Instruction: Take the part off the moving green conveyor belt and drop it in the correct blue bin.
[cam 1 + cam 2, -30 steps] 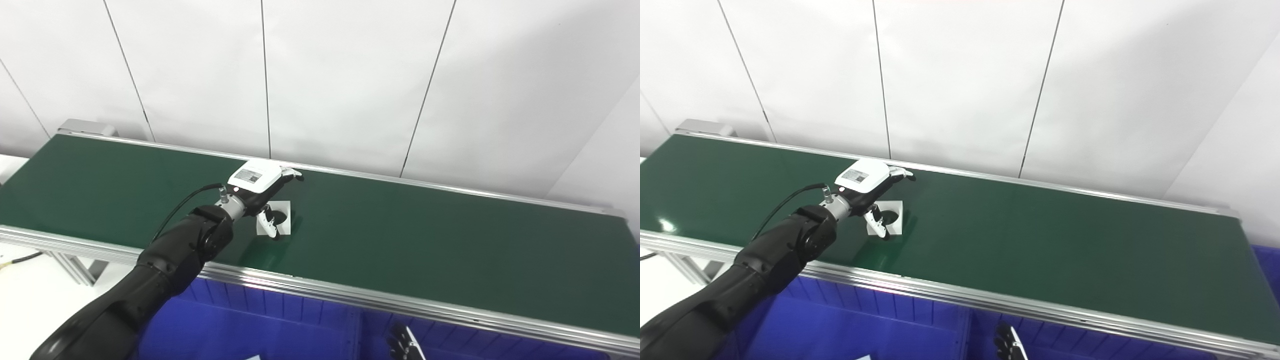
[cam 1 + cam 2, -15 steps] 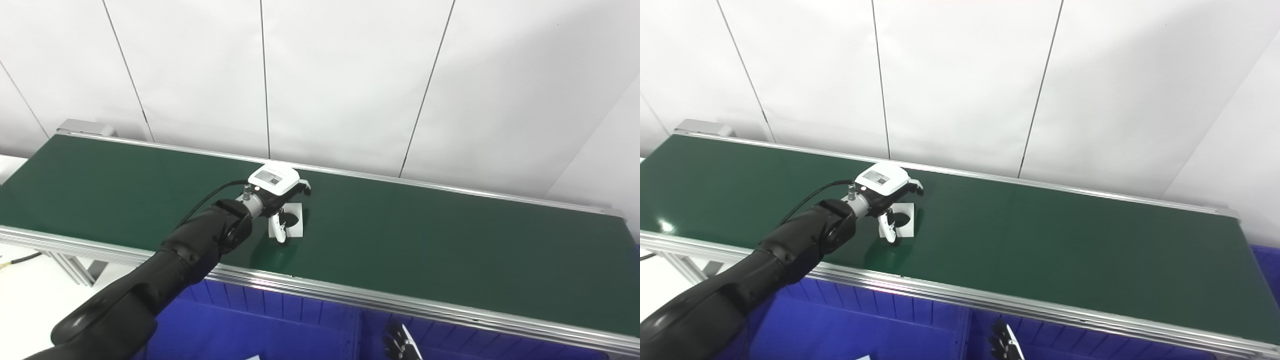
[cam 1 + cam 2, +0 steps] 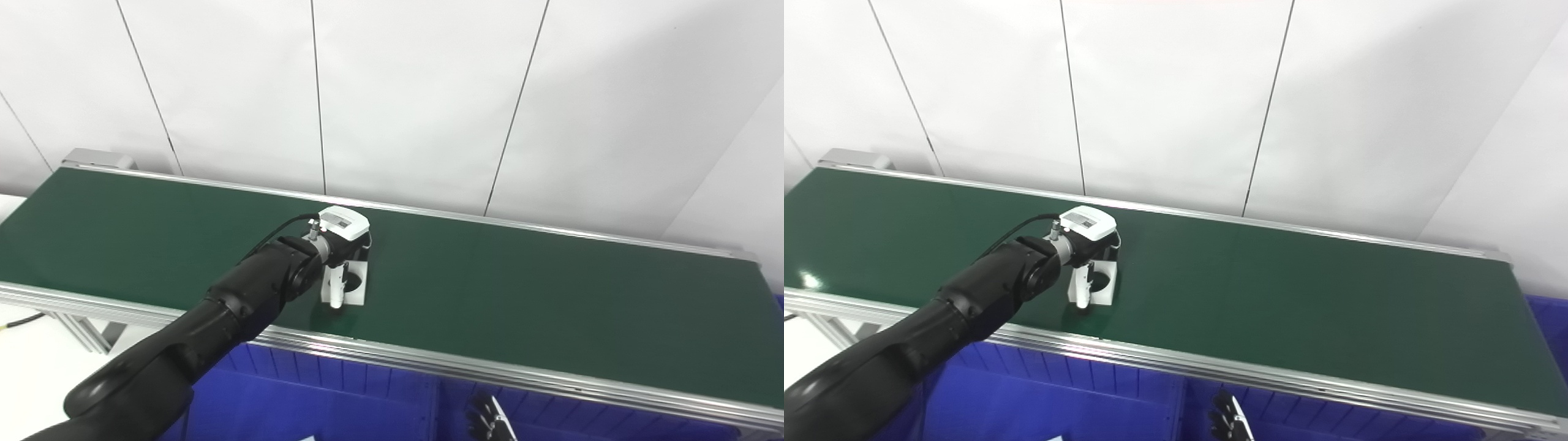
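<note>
Part [image 3: 354,282]: we see a small white square plate with a dark round hole near its middle, lying on the green conveyor belt [image 3: 551,294] close to the belt's near rail. Our left hand [image 3: 342,236] sits over the part's far edge, with the thumb [image 3: 335,288] running down the part's left side to the belt. The fingers are curled beneath the hand's white back cover, so we cannot see them meet the plate, and we cannot tell whether the hand has a grip on it or only rests around it. The part's far edge is hidden under the hand.

Our right hand [image 3: 488,422] shows only as dark fingertips and a white sliver at the bottom edge, below the belt's near rail and to the right of the part; it is cut off, and we cannot tell how its fingers stand.

From the part outward, the belt is a flat, matte dark green strip running left to right, framed by pale ribbed metal rails [image 3: 490,373]. Just below the near rail lies a blue bin [image 3: 343,392] with ribbed plastic walls, mostly cut off by the frame; a divider shows to the right of the part. Beyond the belt's far rail stands a smooth white panelled wall [image 3: 416,92] with thin dark seams.
</note>
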Robot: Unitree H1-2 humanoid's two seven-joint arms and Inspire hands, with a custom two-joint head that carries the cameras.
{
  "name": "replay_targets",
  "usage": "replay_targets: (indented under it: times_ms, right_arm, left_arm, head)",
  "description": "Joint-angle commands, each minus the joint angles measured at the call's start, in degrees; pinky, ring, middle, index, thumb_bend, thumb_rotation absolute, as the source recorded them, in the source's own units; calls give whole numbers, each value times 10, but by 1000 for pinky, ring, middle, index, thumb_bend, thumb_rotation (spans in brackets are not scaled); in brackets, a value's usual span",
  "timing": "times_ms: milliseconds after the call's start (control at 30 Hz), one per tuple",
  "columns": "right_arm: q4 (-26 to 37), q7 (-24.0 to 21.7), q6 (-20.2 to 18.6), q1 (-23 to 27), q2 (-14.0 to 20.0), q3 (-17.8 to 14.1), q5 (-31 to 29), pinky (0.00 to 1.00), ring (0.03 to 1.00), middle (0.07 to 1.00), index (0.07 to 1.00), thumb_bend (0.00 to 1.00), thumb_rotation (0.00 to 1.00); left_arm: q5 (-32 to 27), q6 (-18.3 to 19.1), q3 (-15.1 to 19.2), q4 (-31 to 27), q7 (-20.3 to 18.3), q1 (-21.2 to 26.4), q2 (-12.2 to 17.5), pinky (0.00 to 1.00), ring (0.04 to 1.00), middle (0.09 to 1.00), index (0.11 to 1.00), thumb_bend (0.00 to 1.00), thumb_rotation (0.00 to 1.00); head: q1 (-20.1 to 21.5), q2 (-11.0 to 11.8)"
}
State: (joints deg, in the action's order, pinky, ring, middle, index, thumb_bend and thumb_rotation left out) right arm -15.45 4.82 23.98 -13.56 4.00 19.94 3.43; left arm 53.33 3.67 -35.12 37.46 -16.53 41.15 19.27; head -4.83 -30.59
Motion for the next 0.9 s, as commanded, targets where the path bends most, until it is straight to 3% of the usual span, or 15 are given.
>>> replay_targets:
  times_ms: [0, 133, 200, 300, 400, 567, 867]
  right_arm:
    - [18, 3, 29, 1, -4, 3, 2, 857, 892, 928, 956, 1000, 951]
    - [19, 6, 29, 2, -3, 5, 5, 853, 891, 927, 958, 1000, 953]
    - [19, 6, 29, 1, -2, 6, 4, 856, 893, 930, 958, 1000, 949]
    - [20, 5, 29, 1, -2, 6, 3, 860, 895, 935, 959, 1000, 950]
    - [21, 2, 29, 0, -3, 5, -1, 865, 898, 937, 958, 1000, 946]
    - [22, 4, 29, 0, -2, 6, 2, 860, 897, 937, 957, 1000, 949]
    - [20, -1, 29, 0, -2, 3, -2, 866, 899, 938, 958, 1000, 944]
  left_arm:
    - [-1, 12, 6, -4, -5, 11, 15, 221, 313, 387, 481, 534, 53]
    - [-3, 16, 8, -14, -11, 13, 16, 201, 292, 371, 478, 526, 49]
    - [-2, 17, 8, -21, -16, 14, 18, 237, 332, 417, 481, 526, 55]
    - [-2, 15, 10, -27, -17, 15, 19, 243, 331, 414, 480, 526, 53]
    - [-4, 16, 12, -33, -23, 17, 20, 309, 404, 472, 484, 526, 59]
    - [-11, 25, 21, -75, -46, 13, 22, 254, 349, 428, 483, 526, 60]
    - [-23, 53, 58, -263, -96, -19, 38, 270, 362, 434, 484, 525, 58]
  head:
    - [0, -1]
    - [1, -2]
    - [0, -1]
    - [0, -1]
    - [0, -2]
    - [-2, -3]
    - [-9, -6]
